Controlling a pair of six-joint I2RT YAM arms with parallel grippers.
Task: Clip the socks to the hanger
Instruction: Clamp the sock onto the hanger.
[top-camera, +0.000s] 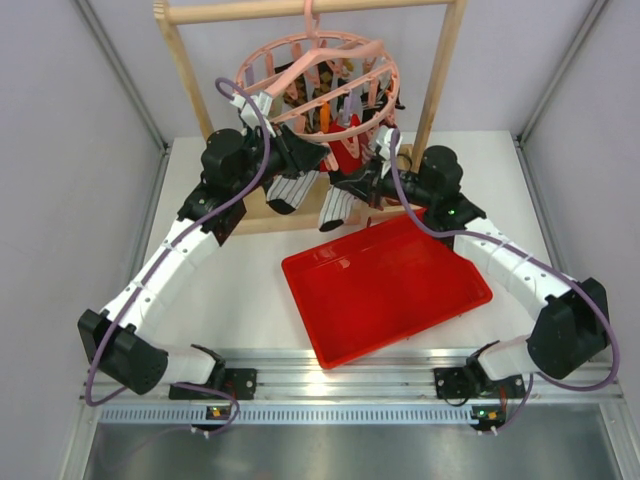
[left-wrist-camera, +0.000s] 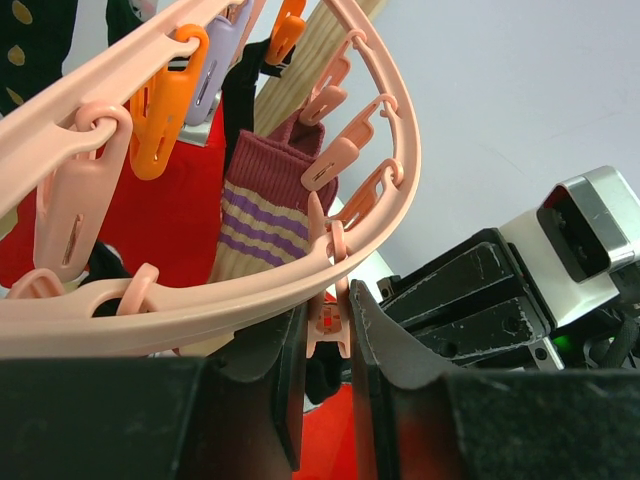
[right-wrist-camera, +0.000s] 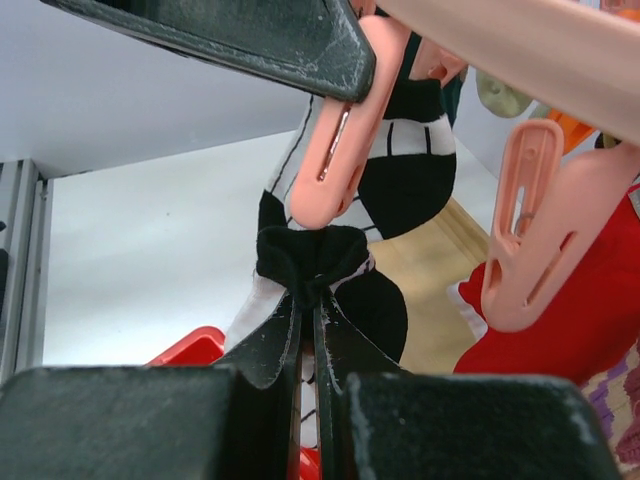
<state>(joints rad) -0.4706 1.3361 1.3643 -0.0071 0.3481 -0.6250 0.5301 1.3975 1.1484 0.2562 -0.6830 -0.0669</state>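
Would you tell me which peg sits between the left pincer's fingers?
The pink peg under the hanger's near rim; the orange peg and lilac peg hang clear.

— Where's the hanger (top-camera: 318, 80)?
— Hooked on the wooden rack (top-camera: 180, 60), tilted.
— And the socks (top-camera: 290, 190)?
— Striped, dangling just below the hanger, with a red sock (top-camera: 347, 155) beside them.
— The arms?
— The left gripper (top-camera: 297, 152) and right gripper (top-camera: 350, 182) both reach under the hanger's near rim. A red tray (top-camera: 385, 290) lies in front of the hanger, on the table (top-camera: 230, 290).
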